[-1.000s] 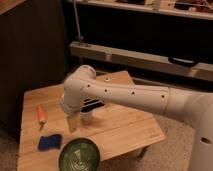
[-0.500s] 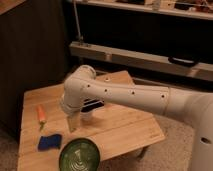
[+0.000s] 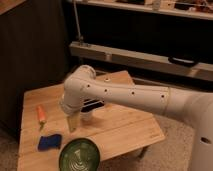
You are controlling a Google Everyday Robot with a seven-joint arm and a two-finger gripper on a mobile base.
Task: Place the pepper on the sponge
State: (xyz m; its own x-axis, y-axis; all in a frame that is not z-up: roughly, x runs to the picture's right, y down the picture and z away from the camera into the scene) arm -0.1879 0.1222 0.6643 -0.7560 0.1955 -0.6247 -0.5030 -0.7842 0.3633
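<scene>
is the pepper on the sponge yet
Off: the pepper lies on the table, apart from the sponge; the tool hangs beside them.

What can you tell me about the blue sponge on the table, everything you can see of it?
The sponge is a small, flat, royal-blue pad, roughly rectangular with soft uneven edges. It lies flat on the wooden table near the front edge, with nothing on it. The pepper lies apart, farther back. The green bowl sits close beside it; whether they touch cannot be told. The tool hangs over the table beyond the sponge, not touching it.
</scene>
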